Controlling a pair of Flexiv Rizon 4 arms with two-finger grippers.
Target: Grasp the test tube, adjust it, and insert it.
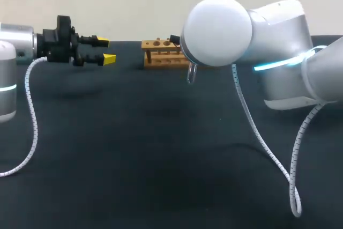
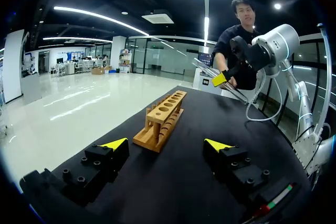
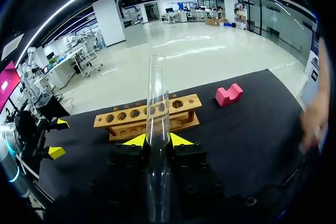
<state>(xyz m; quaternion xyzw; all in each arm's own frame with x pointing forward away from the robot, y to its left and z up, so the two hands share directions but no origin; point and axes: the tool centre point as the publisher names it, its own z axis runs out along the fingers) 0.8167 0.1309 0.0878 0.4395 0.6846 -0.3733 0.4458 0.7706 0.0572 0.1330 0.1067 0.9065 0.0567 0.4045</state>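
Right wrist view gives the clearest reading: the right gripper (image 3: 156,141) pinches the test tube (image 3: 157,103) from both sides with its yellow tips. Much of the glass runs out ahead of the fingers toward the wooden rack (image 3: 121,116), and more trails back under the wrist. Holding it partway along probably keeps the tube steady while leaving its ends free, so it can be re-gripped or turned before insertion. It hangs in the air on the near side of the rack, touching nothing else, and appears to lie across the rack's row of holes rather than stand over one. I judge that the adjusting step is not finished.

In the head view the right arm comes in from the right. Its big rounded joint covers the rack's right end, and one rounded tip of the tube shows just below it.

To the left of the rack, well apart from it, the left gripper (image 1: 105,50) hovers above the black table (image 1: 134,159). Its wrist is level and its fingers are spread wide and empty, pointing at the rack, likely waiting to help realign the tube.

A red block (image 3: 229,94) lies beyond the rack's far end.
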